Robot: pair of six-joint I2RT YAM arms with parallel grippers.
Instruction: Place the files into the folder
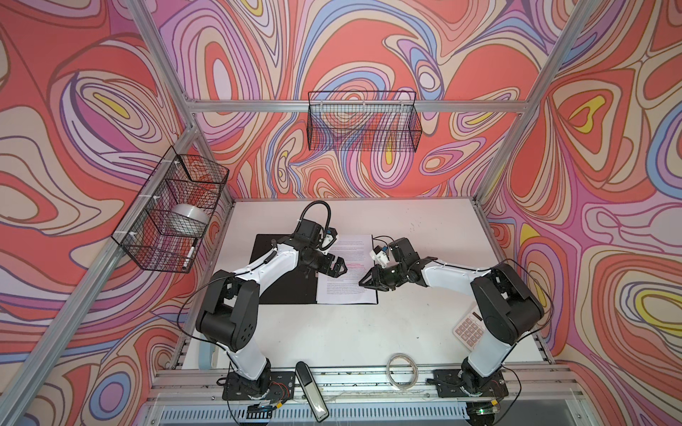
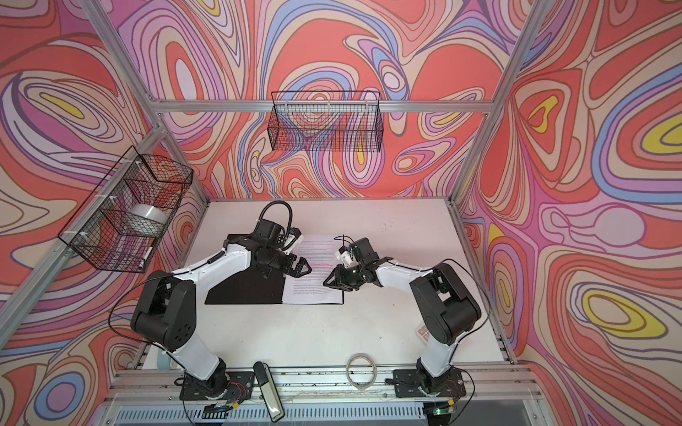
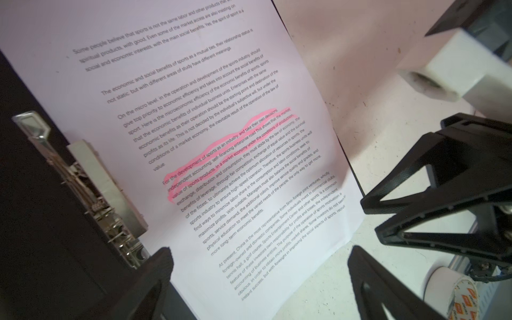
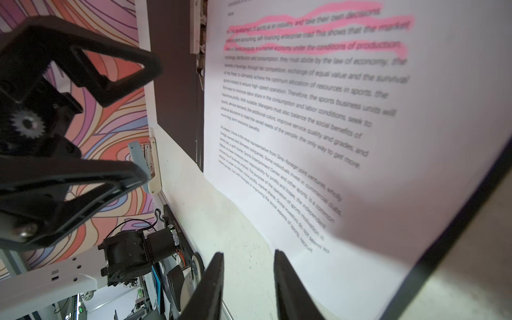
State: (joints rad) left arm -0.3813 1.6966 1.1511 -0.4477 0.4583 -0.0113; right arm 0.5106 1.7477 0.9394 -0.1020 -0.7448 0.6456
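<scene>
The white worktop (image 1: 332, 332) filled the lower middle of both top views. The left arm (image 1: 258, 271) reached in from the lower left and the right arm (image 1: 452, 276) from the lower right, and they met near frame centre.

There the folder (image 1: 289, 291) lay open and flat with its black inside up. Its left half was bare and partly hidden under the left arm. The files (image 1: 348, 291) lay on its right half, printed side up, squared to the cover. Only one sheet could be made out, with pink highlighted lines at mid-page.

The left end effector (image 1: 343, 267) hung over the left part of the page, just left of centre. Its jaws were spread wide and held nothing. The right end effector (image 1: 362, 282) faced it from the right, over the page's right edge. Its jaws stood at a narrow gap, and the right wrist view showed only bare worktop through that gap, so it gripped nothing. The two tips were near each other but apart.

A calculator (image 1: 468, 328) lay at lower right, half hidden behind the right arm. A tape ring (image 1: 389, 369) sat at bottom centre on the frame rail.

The metal clip (image 3: 83, 188) ran along the spine, touching the files' inner edge, though I could not tell whether it pressed them down
</scene>
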